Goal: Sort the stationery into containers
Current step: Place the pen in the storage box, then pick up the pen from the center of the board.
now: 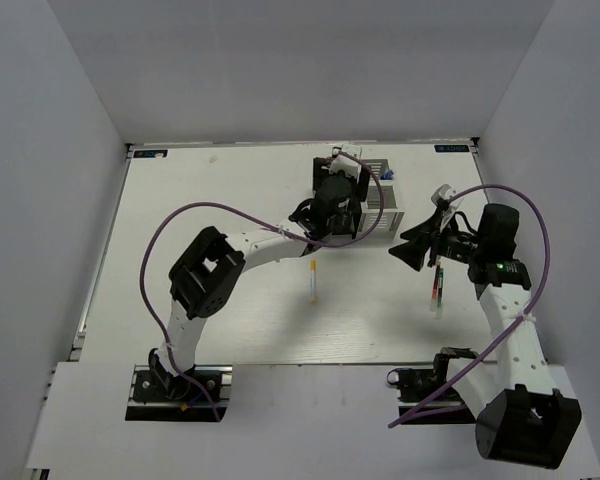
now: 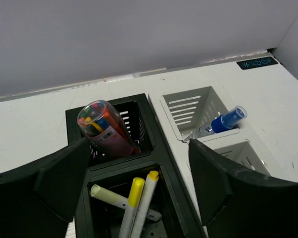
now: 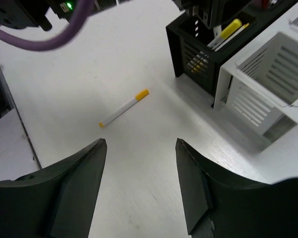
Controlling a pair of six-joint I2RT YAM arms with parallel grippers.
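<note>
From the top external view, the left arm reached across to the black organizer at the far middle of the surface, with the left jaws above it and hiding most of it. The white organizer stood touching its right side. One white pen lay alone nearer the bases. The right jaws hung spread beside the white organizer, and thin dark pens lay just under the right arm.

In the left wrist view, the left jaws were released, their fingers wide apart and empty. The black organizer sat below and between them. A pink-red tube leaned in its far compartment and yellow-ended pens stood in the near one. A blue-capped bottle rested in the white organizer, off to the right.

In the right wrist view, the right jaws were released too, fingers parted with nothing between. The white pen lay flat on the surface ahead of them, slightly left, well apart from both organizers.
</note>
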